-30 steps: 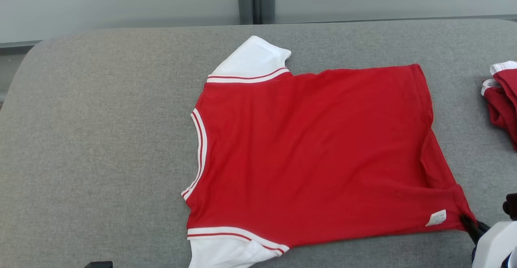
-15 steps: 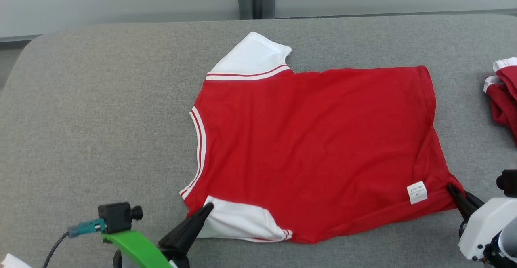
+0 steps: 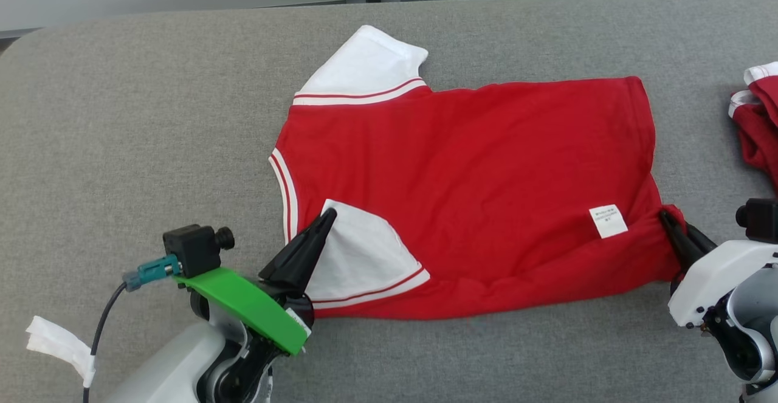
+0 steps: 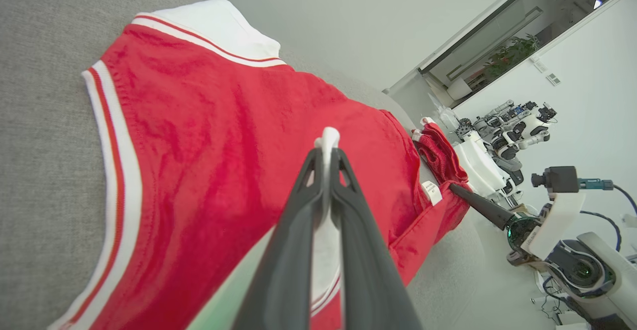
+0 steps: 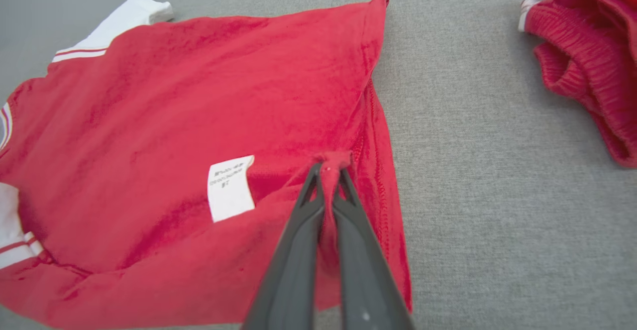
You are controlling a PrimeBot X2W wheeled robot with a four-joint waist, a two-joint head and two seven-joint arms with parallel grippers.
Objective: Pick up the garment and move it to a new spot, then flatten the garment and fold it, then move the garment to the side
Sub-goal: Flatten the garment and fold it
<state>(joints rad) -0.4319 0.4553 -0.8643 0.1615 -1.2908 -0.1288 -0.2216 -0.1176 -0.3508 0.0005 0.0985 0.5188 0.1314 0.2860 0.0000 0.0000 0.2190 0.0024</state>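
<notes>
at lower centre the left gripper [image 4: 326, 152] pinches a white sleeve [image 4: 330, 135], above the red garment [image 4: 209, 136] spread across the frame's left.

Broad bare surface [image 3: 121, 117] left of the shirt [image 3: 486, 160], open from the far edge down to the left gripper [image 3: 328, 213]. Narrower open strip along the far edge, beyond the far sleeve [image 3: 364, 62]. Near strip under the shirt's near edge free between the two arms. On the right, a narrow lane of surface between the shirt and a heap of red cloth [image 3: 760, 129] at the frame's edge. Blocking the near corners: left gripper, fingers [image 3: 298, 257] pinched on the near sleeve [image 3: 358, 257], camera [image 3: 194, 248] and cable [image 3: 103, 324] beside it; right gripper [image 3: 665, 216], pinched on the shirt's corner, at the lane's near end.
</notes>
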